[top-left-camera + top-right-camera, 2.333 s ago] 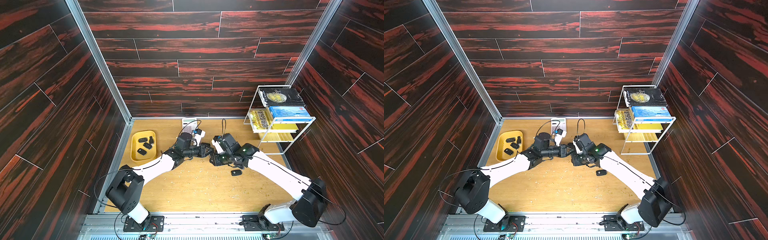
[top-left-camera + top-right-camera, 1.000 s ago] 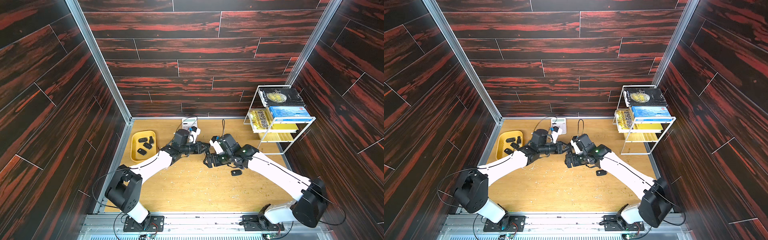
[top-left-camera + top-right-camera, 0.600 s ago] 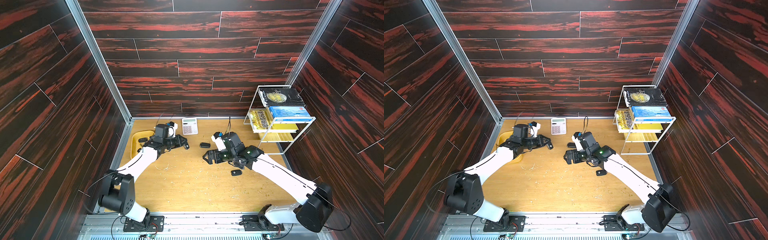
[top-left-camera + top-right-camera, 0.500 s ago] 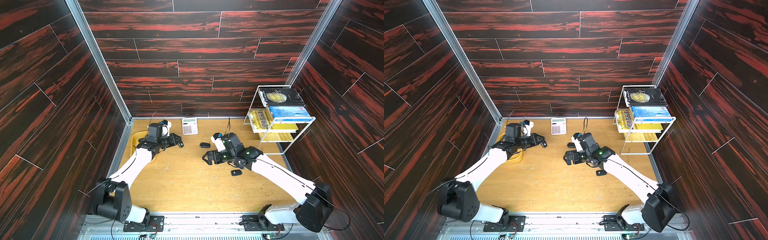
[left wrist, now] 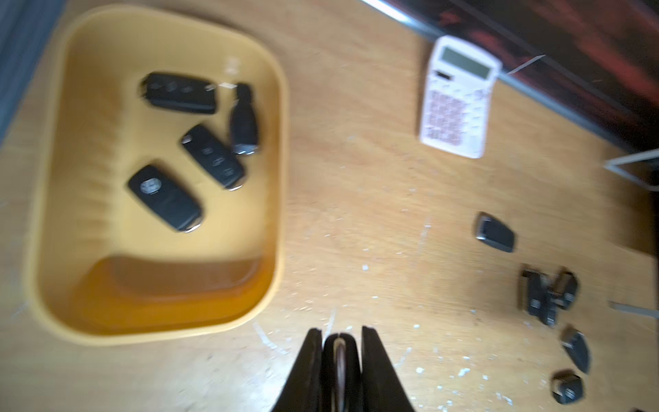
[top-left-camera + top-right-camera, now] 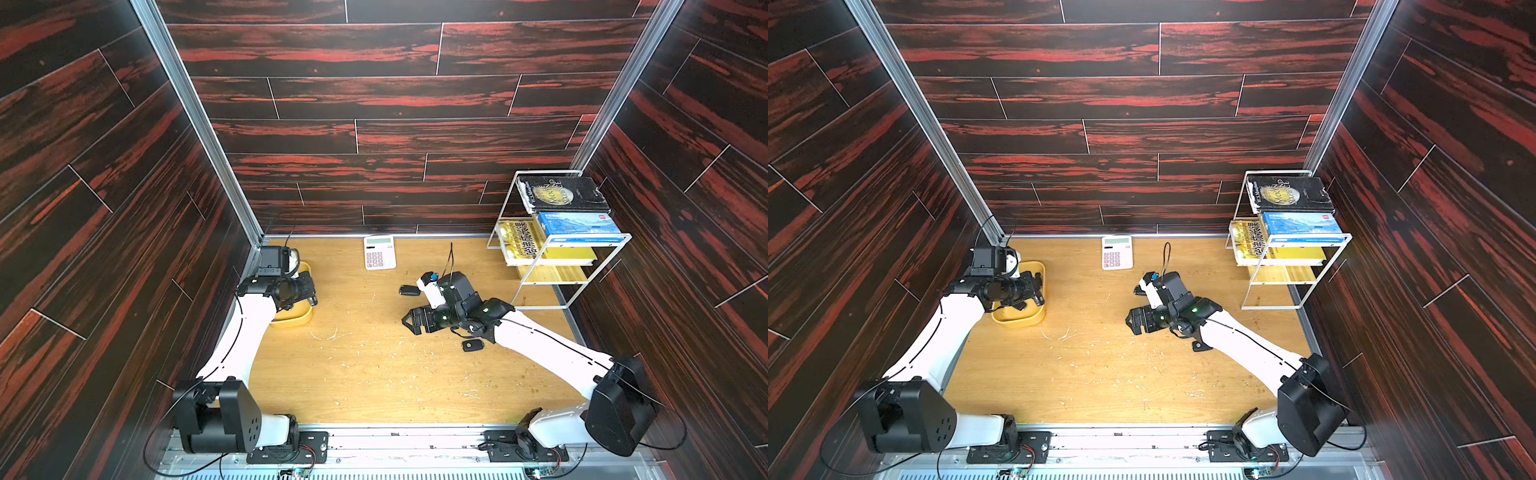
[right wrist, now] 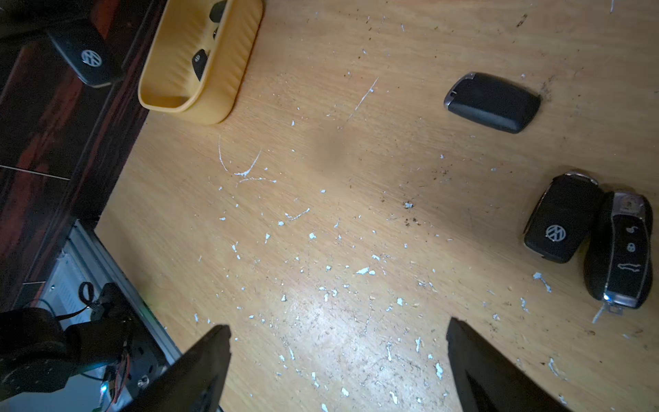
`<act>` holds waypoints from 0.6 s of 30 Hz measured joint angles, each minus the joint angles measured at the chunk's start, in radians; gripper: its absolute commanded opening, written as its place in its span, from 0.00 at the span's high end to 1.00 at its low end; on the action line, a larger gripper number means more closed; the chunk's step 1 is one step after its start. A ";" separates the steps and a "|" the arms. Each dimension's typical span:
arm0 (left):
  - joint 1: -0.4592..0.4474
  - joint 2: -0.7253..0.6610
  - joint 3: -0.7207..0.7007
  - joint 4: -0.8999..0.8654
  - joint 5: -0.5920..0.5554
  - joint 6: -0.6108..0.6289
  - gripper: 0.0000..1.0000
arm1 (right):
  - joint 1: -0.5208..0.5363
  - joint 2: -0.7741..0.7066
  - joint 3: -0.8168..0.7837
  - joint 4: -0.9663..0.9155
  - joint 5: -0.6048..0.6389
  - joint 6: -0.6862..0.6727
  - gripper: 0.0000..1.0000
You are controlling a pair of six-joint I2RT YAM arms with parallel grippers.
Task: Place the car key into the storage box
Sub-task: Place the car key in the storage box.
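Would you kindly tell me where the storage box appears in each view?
Top view: storage box against the left wall, partly under the left arm.
Top view: storage box, same spot.
Left wrist: box near the left gripper, four keys inside.
Right wrist: box far beyond the right gripper, against the wall.
Shared landmark: the lone black key.

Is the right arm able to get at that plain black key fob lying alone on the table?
Probably yes: the right gripper is open above bare table, and the plain black key fob lies flat, apart from the other keys, with nothing between them.
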 measured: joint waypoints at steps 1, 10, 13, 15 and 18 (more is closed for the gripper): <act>0.013 0.016 0.008 -0.018 -0.014 0.006 1.00 | 0.000 0.004 -0.008 0.005 -0.001 -0.002 0.01; 0.083 0.239 0.147 -0.129 -0.087 0.044 1.00 | -0.011 0.013 -0.062 0.043 -0.015 -0.015 0.01; 0.097 0.320 0.200 -0.153 -0.085 0.053 1.00 | -0.016 0.013 -0.075 0.050 -0.023 -0.016 0.01; 0.103 0.366 0.224 -0.164 -0.082 0.056 1.00 | -0.017 0.013 -0.076 0.053 -0.026 -0.016 0.02; 0.109 0.431 0.257 -0.167 -0.083 0.058 1.00 | -0.023 0.014 -0.076 0.065 -0.032 -0.016 0.01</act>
